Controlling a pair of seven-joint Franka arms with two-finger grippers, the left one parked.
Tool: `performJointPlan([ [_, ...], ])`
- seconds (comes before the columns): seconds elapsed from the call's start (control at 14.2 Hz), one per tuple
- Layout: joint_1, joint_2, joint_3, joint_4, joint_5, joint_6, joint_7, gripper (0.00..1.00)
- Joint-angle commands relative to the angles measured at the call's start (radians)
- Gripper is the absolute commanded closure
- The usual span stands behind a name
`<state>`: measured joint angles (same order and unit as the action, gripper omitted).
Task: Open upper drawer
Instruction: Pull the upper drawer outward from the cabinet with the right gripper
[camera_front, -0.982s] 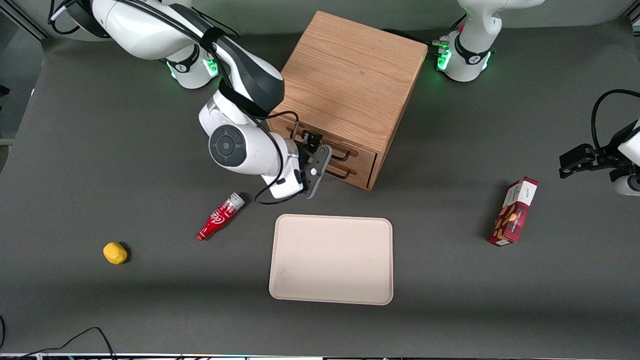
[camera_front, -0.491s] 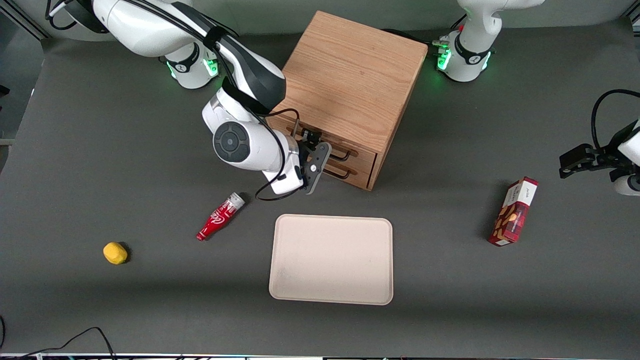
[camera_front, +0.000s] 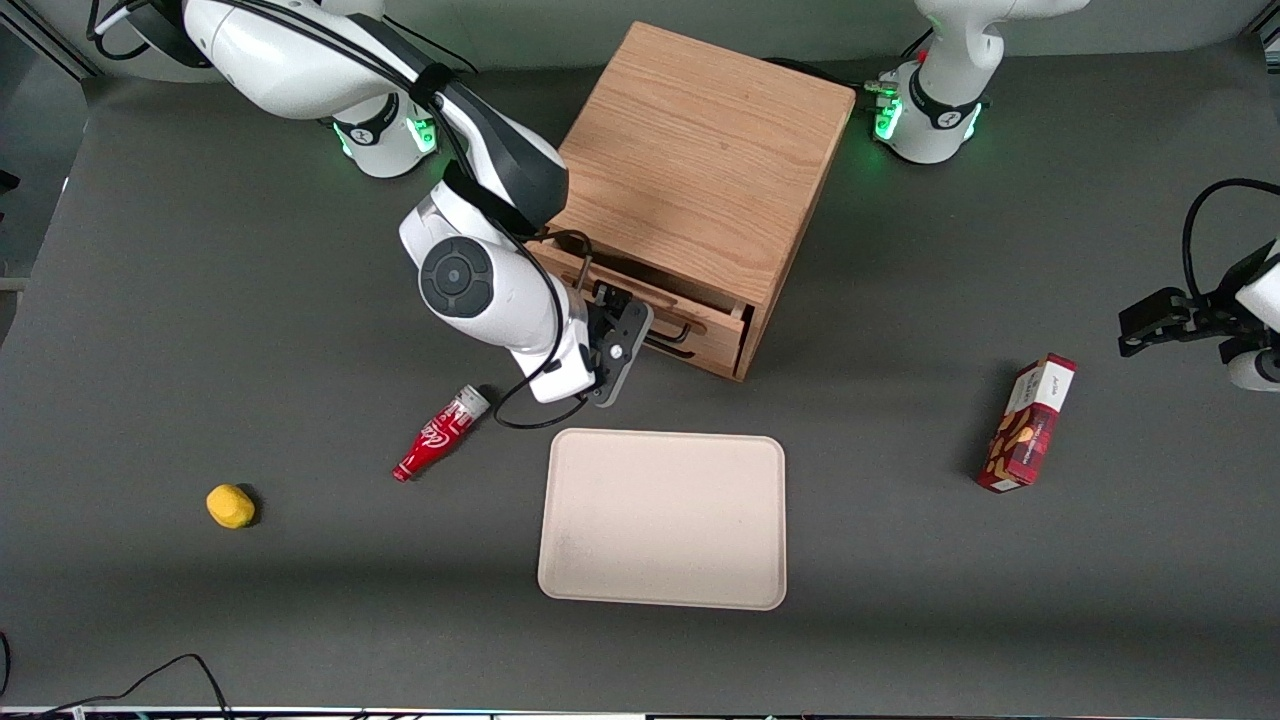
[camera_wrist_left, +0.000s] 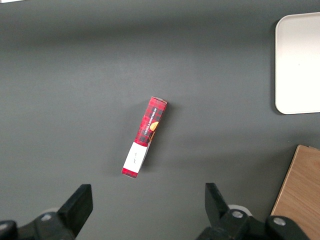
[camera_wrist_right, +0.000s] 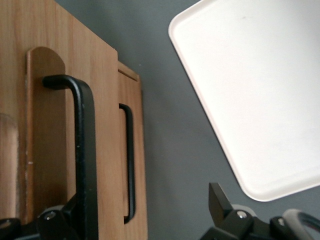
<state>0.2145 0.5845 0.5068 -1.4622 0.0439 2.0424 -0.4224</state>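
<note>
- Front view: the gripper (camera_front: 605, 305) of the working arm is at the front of the cabinet (camera_front: 700, 150), right at the upper drawer (camera_front: 700, 322), the topmost of the two fronts.
- The drawer stands slightly out: a dark gap shows between its front and the cabinet top. I judge the opening begun but far from finished.
- Right wrist view: the fingers stand wide apart, not clenched. The upper handle (camera_wrist_right: 85, 150) passes between them, close against one finger and well clear of the other. It looks hooked rather than pinched.
- Key relation: the handle's long axis runs along the drawer front, crosswise to the pull. The drawer's way out leads from the cabinet toward the tray (camera_front: 662, 518), nearer the front camera, so the coming move is likely a straight draw that way.
- Risk, as I judge it: a loosely hooked bar could slip off the finger if the pull skews.
- The bottom drawer (camera_front: 715, 355) looks shut, its handle (camera_wrist_right: 129, 165) untouched.
- Count: one cabinet, two drawers, two handles, one tray, one red bottle (camera_front: 438, 435), one yellow lump (camera_front: 230, 506), one red box (camera_front: 1028, 424).
</note>
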Motion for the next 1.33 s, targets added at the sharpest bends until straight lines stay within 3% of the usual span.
performJointPlan([
  [0.0, -0.003, 0.041, -0.002, 0.074, -0.036, 0.004, -0.016, 0.0],
  [0.21, -0.003, 0.055, -0.045, 0.121, -0.071, 0.004, -0.021, 0.0],
  [0.63, -0.003, 0.101, -0.155, 0.232, -0.073, 0.012, -0.091, 0.0],
  [1.26, -0.003, 0.135, -0.226, 0.301, -0.073, 0.088, -0.092, 0.0],
])
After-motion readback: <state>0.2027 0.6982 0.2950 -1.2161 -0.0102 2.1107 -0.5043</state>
